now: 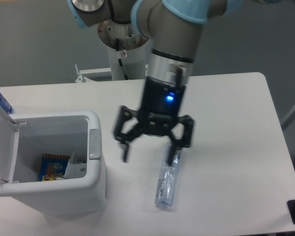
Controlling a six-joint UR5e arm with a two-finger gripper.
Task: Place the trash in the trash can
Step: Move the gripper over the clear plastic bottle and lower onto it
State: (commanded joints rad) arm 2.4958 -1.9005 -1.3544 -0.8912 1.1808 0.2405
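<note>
- Camera view: we see the trash can [91, 189] at left, lid open, white carton [76, 167] inside, apparently beside a snack packet [52, 167].
- Our gripper [148, 153] hovers with fingers spread, empty.
- Our crushed bottle [167, 181] lies on the table [231, 128], just under the right finger.

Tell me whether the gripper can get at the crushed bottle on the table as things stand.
Probably yes: the gripper is open just above the crushed bottle, which lies alone on the table, nothing over it.
</note>
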